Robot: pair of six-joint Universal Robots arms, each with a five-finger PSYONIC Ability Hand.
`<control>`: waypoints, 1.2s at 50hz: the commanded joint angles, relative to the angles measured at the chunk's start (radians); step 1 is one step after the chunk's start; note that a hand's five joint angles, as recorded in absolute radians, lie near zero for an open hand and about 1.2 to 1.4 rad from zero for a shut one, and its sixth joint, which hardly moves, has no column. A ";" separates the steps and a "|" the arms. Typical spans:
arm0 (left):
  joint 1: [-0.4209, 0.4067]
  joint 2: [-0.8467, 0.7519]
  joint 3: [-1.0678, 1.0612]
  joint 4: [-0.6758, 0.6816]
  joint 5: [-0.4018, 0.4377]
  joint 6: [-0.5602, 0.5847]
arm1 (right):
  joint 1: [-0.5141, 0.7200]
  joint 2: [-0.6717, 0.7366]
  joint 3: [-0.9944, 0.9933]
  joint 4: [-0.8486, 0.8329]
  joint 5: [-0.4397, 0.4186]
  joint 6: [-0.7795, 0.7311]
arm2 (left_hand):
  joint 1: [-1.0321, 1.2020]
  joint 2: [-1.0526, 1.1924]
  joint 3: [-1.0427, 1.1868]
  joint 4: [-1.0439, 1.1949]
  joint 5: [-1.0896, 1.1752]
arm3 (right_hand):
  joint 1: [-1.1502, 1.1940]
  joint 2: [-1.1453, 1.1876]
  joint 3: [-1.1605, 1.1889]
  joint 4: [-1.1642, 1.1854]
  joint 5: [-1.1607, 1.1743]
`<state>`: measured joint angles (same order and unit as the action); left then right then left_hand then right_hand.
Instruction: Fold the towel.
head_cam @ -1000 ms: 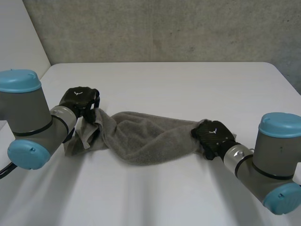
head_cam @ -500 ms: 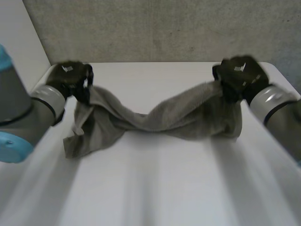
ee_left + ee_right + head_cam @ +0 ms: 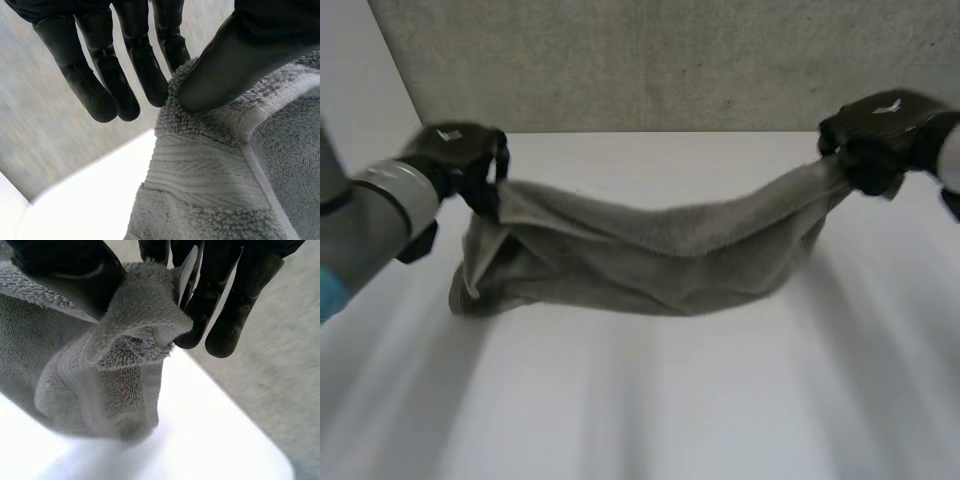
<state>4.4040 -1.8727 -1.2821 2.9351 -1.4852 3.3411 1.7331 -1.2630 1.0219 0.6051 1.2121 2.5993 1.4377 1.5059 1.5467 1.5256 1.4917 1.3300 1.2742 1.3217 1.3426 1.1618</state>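
Note:
A grey towel (image 3: 650, 255) hangs stretched between my two hands above the white table (image 3: 650, 400), sagging in the middle with its lower edge on or near the tabletop. My left hand (image 3: 460, 160) pinches the towel's left corner (image 3: 210, 125) between its thumb (image 3: 235, 65) and fingers (image 3: 145, 60). My right hand (image 3: 885, 125) is raised at the far right and holds the other corner (image 3: 135, 325), pinched between thumb (image 3: 70, 275) and fingers (image 3: 215, 295). A white label (image 3: 186, 271) sticks out of that corner by the fingers.
A grey concrete wall (image 3: 650, 60) stands behind the table's far edge. A pale wall panel (image 3: 360, 90) rises at the far left. The table's right far corner lies beneath my right hand.
Both hands have risen and moved apart with the towel's corners. The towel went from lying twisted and mostly on the table to a stretched, hanging band.

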 commanded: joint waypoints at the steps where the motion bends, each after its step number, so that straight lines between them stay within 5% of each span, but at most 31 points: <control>1: -0.011 -0.192 0.193 -0.042 -0.003 0.047 | 0.115 0.236 -0.205 -0.112 0.127 -0.010 | -0.041 -0.110 -0.150 -0.129 -0.270 | 0.066 0.122 0.075 0.054 0.060; 5: -0.040 -0.192 0.361 0.077 -0.004 0.058 | 0.138 0.277 -0.302 -0.297 0.193 -0.008 | -0.041 -0.110 -0.150 -0.129 -0.270 | 0.066 0.122 0.075 0.054 0.060; 7: -0.055 -0.175 0.389 0.168 -0.007 0.052 | 0.148 0.257 -0.303 -0.579 0.224 0.008 | -0.041 -0.110 -0.150 -0.129 -0.270 | 0.066 0.122 0.075 0.054 0.060; 8: -0.069 -0.142 0.383 0.284 -0.010 0.044 | 0.148 0.257 -0.302 -0.581 0.224 0.008 | -0.041 -0.110 -0.150 -0.129 -0.270 | 0.066 0.122 0.075 0.054 0.060; 10: -0.075 -0.094 0.347 0.411 -0.012 0.029 | 0.149 0.180 -0.197 -0.883 0.236 0.050 | -0.041 -0.110 -0.150 -0.129 -0.270 | 0.066 0.122 0.075 0.054 0.060; 15: -0.072 0.047 0.159 0.728 -0.015 -0.029 | 0.143 0.024 -0.019 -1.076 0.224 0.084 | -0.041 -0.110 -0.150 -0.129 -0.270 | 0.066 0.122 0.075 0.054 0.060; 20: -0.055 0.073 0.020 0.743 -0.012 -0.048 | 0.137 0.014 0.078 -1.004 0.213 0.084 | -0.041 -0.110 -0.150 -0.129 -0.270 | 0.066 0.122 0.075 0.054 0.060; 34: -0.008 -0.098 -0.249 0.385 0.000 -0.037 | 0.129 0.093 0.357 -0.470 0.199 -0.010 | -0.041 -0.110 -0.150 -0.129 -0.270 | 0.066 0.122 0.075 0.054 0.060; 43: -0.017 -0.080 -0.416 0.369 0.002 0.049 | 0.128 0.076 0.517 -0.430 0.196 -0.031 | -0.041 -0.110 -0.150 -0.129 -0.270 | 0.066 0.122 0.075 0.054 0.060; 49: -0.006 0.047 -0.459 0.360 0.000 0.097 | 0.072 -0.090 0.573 -0.426 0.196 -0.025 | -0.041 -0.110 -0.150 -0.129 -0.270 | 0.066 0.122 0.075 0.054 0.060; 60: -0.017 0.210 -0.529 0.349 0.016 0.109 | -0.116 -0.216 0.580 -0.236 0.035 0.012 | -0.041 -0.110 -0.150 -0.129 -0.270 | 0.066 0.122 0.075 0.054 0.060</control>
<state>4.3993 -1.7314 -1.7762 3.2926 -1.4828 3.4459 1.7383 -1.4479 1.6166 0.2188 1.3384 2.5942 1.4377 1.5059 1.5495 1.5256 1.4917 1.3356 1.2744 1.3252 1.3430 1.1639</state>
